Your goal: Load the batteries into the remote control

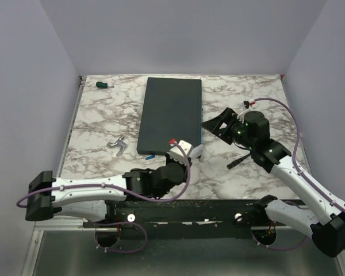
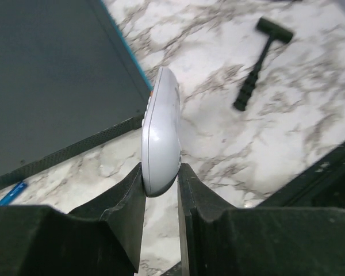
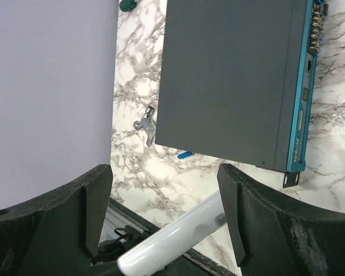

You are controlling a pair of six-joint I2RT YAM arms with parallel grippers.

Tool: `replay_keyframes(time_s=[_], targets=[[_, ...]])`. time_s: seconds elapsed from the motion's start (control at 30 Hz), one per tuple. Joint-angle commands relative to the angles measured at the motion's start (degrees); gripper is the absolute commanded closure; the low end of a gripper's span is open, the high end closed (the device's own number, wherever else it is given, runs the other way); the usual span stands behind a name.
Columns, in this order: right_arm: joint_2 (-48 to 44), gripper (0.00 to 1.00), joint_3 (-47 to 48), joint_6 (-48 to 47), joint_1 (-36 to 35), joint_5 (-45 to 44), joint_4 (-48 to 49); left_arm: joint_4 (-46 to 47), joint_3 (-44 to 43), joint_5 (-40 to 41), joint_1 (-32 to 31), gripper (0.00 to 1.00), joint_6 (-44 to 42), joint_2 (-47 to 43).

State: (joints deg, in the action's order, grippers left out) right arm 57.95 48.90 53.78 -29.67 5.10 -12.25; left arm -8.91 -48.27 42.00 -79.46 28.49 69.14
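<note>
Item: remote control (image 1: 187,148), white, clamped in the left tool (image 1: 181,152) at 6 o'clock of centre in the top view, lifted clear of the marble desk (image 1: 98,126). The left wrist view shows it edge-on, its long axis running 6 to 12 o'clock and its near end pinched between the narrowly set fingers (image 2: 132,195). The bay side cannot be told from here. Item: blue battery (image 1: 149,155), lying on the desk just off the near edge of the dark grey slab (image 1: 169,112), its long axis roughly on the 9-to-3 line. Only this one battery can be made out; the second is not found. Relation governing the next move, as judged: the battery sits at 9 o'clock of the left tool and close to it, but that tool is occupied. The right tool (image 1: 215,125), spread wide and carrying nothing, has the battery at about 8 o'clock and farther off, with the slab's corner and the held remote near its path. Also present: black T-shaped tool (image 1: 241,160) at 4 o'clock of centre, green-handled screwdriver (image 1: 103,85) at 10 o'clock, grey metal piece (image 1: 118,145) at 8 o'clock. Markings: none legible; the slab's teal edge shows ports but no readable writing.
</note>
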Motion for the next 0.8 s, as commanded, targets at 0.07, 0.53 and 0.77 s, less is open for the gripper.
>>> replay_keyframes(time_s=[0.07, 0.53, 0.77], targets=[[-2.7, 0.18, -3.5, -0.8, -0.4, 4.0, 3.0, 12.4, 8.9, -8.0, 1.3, 1.00, 4.8, -13.3], [-1.8, 0.05, -14.5, 29.3, -0.3, 14.2, 13.8, 28.9, 18.7, 2.9, 1.8, 1.00, -0.9, -21.4], [0.9, 0.03, -18.5, 38.2, -0.4, 18.9, 23.6, 34.3, 19.6, 3.2, 1.7, 1.00, -5.4, -19.3]])
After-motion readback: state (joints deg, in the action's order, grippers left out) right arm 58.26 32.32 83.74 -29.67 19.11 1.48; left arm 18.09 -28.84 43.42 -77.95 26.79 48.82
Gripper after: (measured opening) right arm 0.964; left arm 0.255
